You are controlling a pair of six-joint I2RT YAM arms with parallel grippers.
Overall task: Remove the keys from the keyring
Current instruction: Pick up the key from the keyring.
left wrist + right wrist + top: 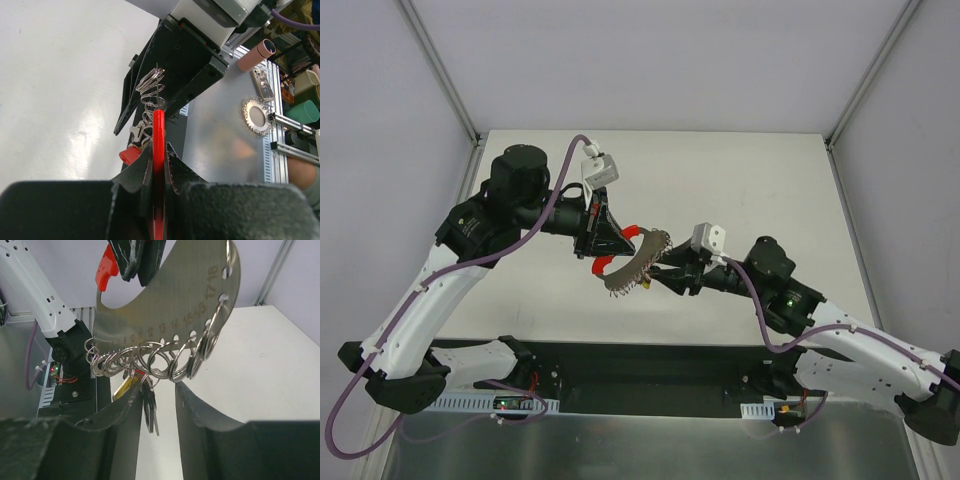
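While the left gripper [158, 152] clamps the keyring [165, 305] and the right gripper [156, 412], jaws apart, flanks the keys [150, 415], closing too high could pinch rings [160, 362] instead.

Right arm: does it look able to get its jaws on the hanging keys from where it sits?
Probably yes. The right gripper sits just under the keyring with jaws open, the keys hanging between them, nothing else in the gap. The left gripper holds the keyring by its red end.
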